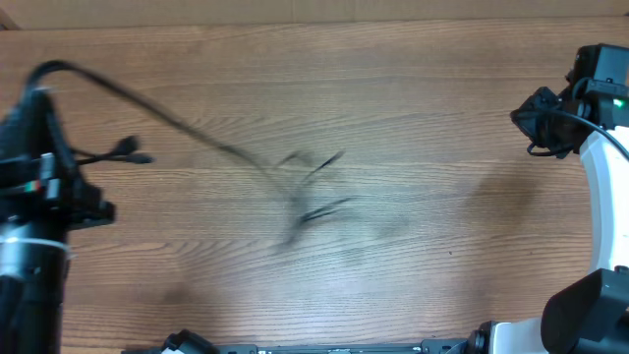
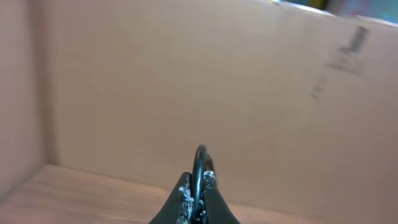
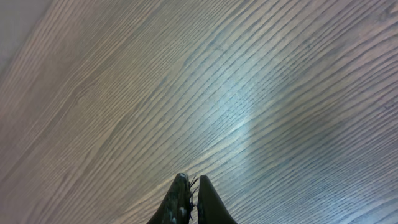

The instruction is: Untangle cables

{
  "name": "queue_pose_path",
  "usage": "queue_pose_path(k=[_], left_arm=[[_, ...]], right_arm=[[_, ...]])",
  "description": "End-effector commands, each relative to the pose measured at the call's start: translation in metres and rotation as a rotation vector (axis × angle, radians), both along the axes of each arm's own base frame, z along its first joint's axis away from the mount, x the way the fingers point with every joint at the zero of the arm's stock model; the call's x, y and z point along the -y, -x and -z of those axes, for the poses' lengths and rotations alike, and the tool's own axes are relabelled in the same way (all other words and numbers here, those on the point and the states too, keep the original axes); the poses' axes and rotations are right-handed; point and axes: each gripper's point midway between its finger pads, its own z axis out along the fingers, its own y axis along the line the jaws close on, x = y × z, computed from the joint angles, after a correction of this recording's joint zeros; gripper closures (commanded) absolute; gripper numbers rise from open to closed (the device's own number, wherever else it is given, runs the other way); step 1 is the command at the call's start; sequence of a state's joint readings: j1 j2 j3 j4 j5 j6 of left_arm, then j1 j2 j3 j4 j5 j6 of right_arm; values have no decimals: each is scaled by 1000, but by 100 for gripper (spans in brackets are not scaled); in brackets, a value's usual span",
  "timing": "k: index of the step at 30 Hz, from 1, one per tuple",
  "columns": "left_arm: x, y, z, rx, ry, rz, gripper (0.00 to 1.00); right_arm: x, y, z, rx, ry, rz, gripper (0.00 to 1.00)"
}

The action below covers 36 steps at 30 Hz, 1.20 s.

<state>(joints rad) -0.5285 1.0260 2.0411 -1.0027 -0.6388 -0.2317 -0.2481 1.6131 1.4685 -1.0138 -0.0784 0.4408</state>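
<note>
A thin black cable (image 1: 167, 120) runs from my left gripper (image 1: 37, 87) at the far left, arcs over the table and stretches toward the middle. There it joins a blurred bunch of cables (image 1: 300, 192) with loose ends (image 1: 329, 159). In the left wrist view my left gripper (image 2: 198, 186) is shut on the cable (image 2: 199, 163), which loops up between the fingertips. A short plug end (image 1: 130, 152) sticks out beside the left arm. My right gripper (image 1: 538, 120) hovers at the right, far from the cables. In its wrist view the right gripper (image 3: 193, 183) is shut on nothing above bare wood.
The wooden table (image 1: 423, 246) fills the overhead view. A cardboard wall (image 2: 186, 74) stands behind the table in the left wrist view. The right arm's white base (image 1: 604, 197) sits at the right edge, with arm mounts along the front edge.
</note>
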Motion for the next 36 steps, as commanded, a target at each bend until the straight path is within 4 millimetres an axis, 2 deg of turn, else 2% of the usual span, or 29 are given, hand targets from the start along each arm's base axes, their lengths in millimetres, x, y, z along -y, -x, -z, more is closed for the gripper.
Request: queue_pose_path(k=[1, 4, 6, 10, 13, 18, 23, 25, 30, 33, 36], left_arm=[[-30, 9, -6, 17, -6, -163, 96], [-21, 6, -6, 13, -17, -114, 96], [-12, 4, -5, 11, -21, -59, 96], [7, -4, -2, -3, -34, 31, 96], [26, -16, 6, -38, -53, 104, 96], [74, -47, 27, -128, -52, 268, 96], [111, -87, 48, -205, -26, 340, 96], [128, -105, 54, -222, -1, 394, 96], [163, -139, 69, -278, 121, 614, 96], [168, -151, 81, -327, 167, 720, 96], [168, -158, 97, -396, 213, 811, 95]], right_arm=[[-4, 1, -9, 33, -21, -25, 96], [-8, 0, -11, 42, -18, -74, 96], [-22, -5, -15, 77, -47, -171, 96], [-63, -12, -33, 198, -160, -432, 96], [-93, -9, -51, 303, -242, -619, 95], [-136, 5, -75, 415, -321, -844, 87], [-171, 19, -80, 406, -341, -939, 66], [-188, 25, -81, 398, -353, -982, 61], [-232, 43, -81, 373, -384, -1105, 61], [-254, 53, -80, 361, -394, -1166, 61], [-264, 57, -73, 331, -348, -1195, 59]])
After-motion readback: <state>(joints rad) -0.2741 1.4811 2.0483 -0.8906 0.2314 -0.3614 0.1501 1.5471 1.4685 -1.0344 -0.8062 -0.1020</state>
